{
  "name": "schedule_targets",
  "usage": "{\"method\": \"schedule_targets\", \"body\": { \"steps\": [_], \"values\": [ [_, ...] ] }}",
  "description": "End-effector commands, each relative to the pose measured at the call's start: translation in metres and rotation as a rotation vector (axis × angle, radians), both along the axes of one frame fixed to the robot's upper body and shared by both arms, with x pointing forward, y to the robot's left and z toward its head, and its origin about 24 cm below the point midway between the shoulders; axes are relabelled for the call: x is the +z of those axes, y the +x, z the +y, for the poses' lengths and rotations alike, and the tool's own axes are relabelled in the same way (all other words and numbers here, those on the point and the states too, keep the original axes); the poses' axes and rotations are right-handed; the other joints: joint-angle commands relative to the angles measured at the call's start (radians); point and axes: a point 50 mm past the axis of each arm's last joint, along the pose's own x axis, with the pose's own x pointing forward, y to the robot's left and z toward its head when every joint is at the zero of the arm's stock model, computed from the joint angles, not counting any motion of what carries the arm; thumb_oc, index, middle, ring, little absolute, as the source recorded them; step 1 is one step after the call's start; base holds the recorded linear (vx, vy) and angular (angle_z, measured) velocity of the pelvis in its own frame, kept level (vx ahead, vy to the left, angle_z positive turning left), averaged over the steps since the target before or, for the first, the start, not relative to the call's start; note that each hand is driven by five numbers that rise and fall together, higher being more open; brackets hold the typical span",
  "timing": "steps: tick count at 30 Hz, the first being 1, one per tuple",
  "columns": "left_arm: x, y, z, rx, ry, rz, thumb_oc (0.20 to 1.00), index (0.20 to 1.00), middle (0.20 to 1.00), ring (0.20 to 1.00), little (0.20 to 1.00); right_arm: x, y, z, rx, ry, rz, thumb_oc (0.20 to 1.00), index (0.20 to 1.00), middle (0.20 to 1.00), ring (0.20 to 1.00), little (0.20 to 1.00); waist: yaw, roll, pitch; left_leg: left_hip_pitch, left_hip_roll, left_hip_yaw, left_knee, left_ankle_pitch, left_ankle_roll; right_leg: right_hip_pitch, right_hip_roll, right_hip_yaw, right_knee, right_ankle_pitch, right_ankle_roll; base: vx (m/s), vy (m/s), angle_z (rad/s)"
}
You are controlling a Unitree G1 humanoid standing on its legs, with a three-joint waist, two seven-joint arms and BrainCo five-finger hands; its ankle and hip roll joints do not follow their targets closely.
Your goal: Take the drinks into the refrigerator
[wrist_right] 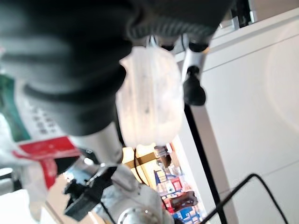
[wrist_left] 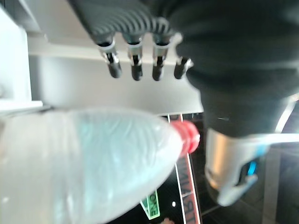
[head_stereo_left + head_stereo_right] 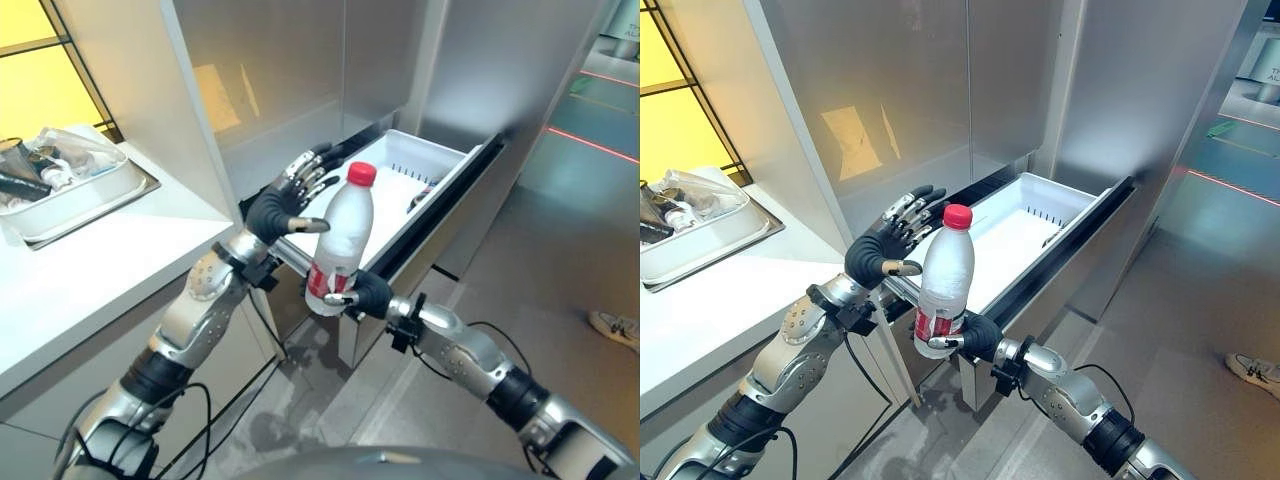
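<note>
One bottle [image 3: 340, 243] is in play: a clear plastic drink with a red cap and a red label low on its body, held upright in the air just in front of the near edge of an open refrigerator drawer [image 3: 400, 190]. The right hand [image 3: 362, 294] has it from below, fingers and thumb wrapped round the labelled lower part, so the weight sits in the grip and the capped top stands free. The left hand [image 3: 292, 200] is up just left of the bottle, near its shoulder, fingers spread and fairly straight, holding nothing; whether the thumb tip actually touches the plastic I can't tell. My guess is that it has just let the right hand take the bottle and is drawing away.

The drawer is pulled well out toward the right, a white tub set behind a steel front, mostly bare inside, with something small and dark lying by its far right wall. That open space looks like the obvious place for the bottle, which would need lifting over the near rim and moving farther in.

To the left runs a white counter [image 3: 90, 280] with a white plastic tub [image 3: 75, 205] on it, holding a clutter of clear wrapping and dark bits. Steel panels rise behind the drawer. The floor on the right is grey and glossy, and a person's shoe [image 3: 615, 328] sits at the right edge.
</note>
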Motion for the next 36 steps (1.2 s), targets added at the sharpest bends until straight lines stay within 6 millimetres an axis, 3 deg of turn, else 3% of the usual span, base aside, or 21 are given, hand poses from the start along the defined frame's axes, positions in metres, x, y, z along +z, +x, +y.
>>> {"method": "schedule_targets", "body": {
  "steps": [1,4,7,10,11,14,16,17,22,30,36],
  "values": [
    [0.028,0.0,0.019,0.083,-0.095,-0.134,1.0,1.0,1.0,1.0,1.0,0.077,0.022,-0.007,-0.096,0.278,-0.278,0.2,0.2,0.2,0.2,0.2,-0.007,-0.038,-0.008,-0.035,-0.021,-0.069,0.068,-0.07,0.016,0.109,-0.051,-0.062,0.051,-0.152,0.053,0.0,0.0,0.0],
    [0.027,-0.004,0.028,0.115,-0.121,-0.138,1.0,1.0,1.0,1.0,1.0,0.086,0.023,-0.019,-0.146,0.286,-0.323,0.2,0.2,0.2,0.2,0.2,-0.006,-0.039,-0.009,-0.036,-0.02,-0.07,0.07,-0.071,0.016,0.108,-0.051,-0.065,0.051,-0.152,0.054,0.0,0.0,0.0],
    [0.019,-0.015,0.052,0.212,-0.155,-0.124,1.0,1.0,1.0,1.0,1.0,0.1,0.025,-0.063,-0.325,0.272,-0.421,0.2,0.2,0.2,0.2,0.2,-0.003,-0.044,-0.006,-0.042,-0.02,-0.073,0.07,-0.072,0.016,0.106,-0.051,-0.067,0.049,-0.153,0.055,0.01,0.0,0.06],
    [0.01,-0.021,0.064,0.258,-0.158,-0.1,1.0,1.0,1.0,1.0,1.0,0.105,0.023,-0.087,-0.412,0.236,-0.473,0.2,0.2,0.2,0.2,0.2,-0.002,-0.046,-0.004,-0.046,-0.02,-0.075,0.072,-0.074,0.017,0.103,-0.05,-0.068,0.05,-0.155,0.055,0.0,0.0,0.01],
    [0.006,-0.029,0.074,0.293,-0.137,-0.099,1.0,1.0,1.0,1.0,1.0,0.11,0.02,-0.109,-0.499,0.185,-0.522,0.2,0.2,0.2,0.2,0.2,-0.001,-0.05,-0.003,-0.051,-0.021,-0.076,0.074,-0.076,0.017,0.099,-0.05,-0.07,0.05,-0.156,0.056,0.0,0.0,0.0],
    [0.0,-0.038,0.084,0.317,-0.111,-0.087,1.0,1.0,1.0,1.0,1.0,0.12,0.019,-0.137,-0.603,0.103,-0.596,0.2,0.2,0.2,0.2,0.2,0.004,-0.056,0.003,-0.056,-0.023,-0.077,0.074,-0.077,0.018,0.098,-0.049,-0.071,0.048,-0.155,0.056,0.0,0.0,0.0],
    [0.001,-0.041,0.086,0.32,-0.104,-0.095,1.0,1.0,1.0,1.0,1.0,0.125,0.019,-0.143,-0.624,0.09,-0.619,0.2,0.2,0.2,0.2,0.2,0.006,-0.059,0.003,-0.058,-0.023,-0.077,0.074,-0.078,0.018,0.097,-0.049,-0.072,0.047,-0.156,0.056,0.0,-0.004,-0.02],
    [-0.005,-0.043,0.088,0.33,-0.096,-0.074,1.0,1.0,1.0,1.0,1.0,0.133,0.024,-0.158,-0.686,0.035,-0.653,0.2,0.2,0.2,0.2,0.2,0.01,-0.065,0.004,-0.06,-0.024,-0.078,0.073,-0.077,0.018,0.094,-0.049,-0.073,0.046,-0.154,0.057,0.0,0.0,0.0],
    [-0.009,-0.053,0.088,0.314,-0.07,-0.062,1.0,1.0,1.0,1.0,1.0,0.168,0.034,-0.183,-0.743,-0.078,-0.759,0.2,0.2,0.2,0.2,0.2,0.026,-0.082,0.016,-0.076,-0.026,-0.077,0.076,-0.077,0.018,0.081,-0.05,-0.07,0.045,-0.149,0.061,0.0,0.0,0.0],
    [-0.019,-0.058,0.093,0.309,-0.047,-0.019,1.0,1.0,1.0,1.0,1.0,0.203,0.051,-0.194,-0.753,-0.212,-0.834,0.2,0.2,0.2,0.2,0.2,0.048,-0.105,0.052,-0.131,-0.032,-0.075,0.098,-0.071,0.02,0.023,-0.051,-0.06,0.067,-0.143,0.063,-0.04,0.001,0.0],
    [-0.017,-0.059,0.098,0.303,-0.04,-0.022,1.0,1.0,1.0,1.0,1.0,0.252,0.06,-0.198,-0.767,-0.335,-0.957,0.2,0.2,0.2,0.2,0.2,0.074,-0.124,0.109,-0.206,-0.032,-0.086,0.102,-0.04,0.012,-0.055,-0.05,-0.072,0.085,-0.13,0.062,-0.06,-0.014,0.01]
  ]
}}
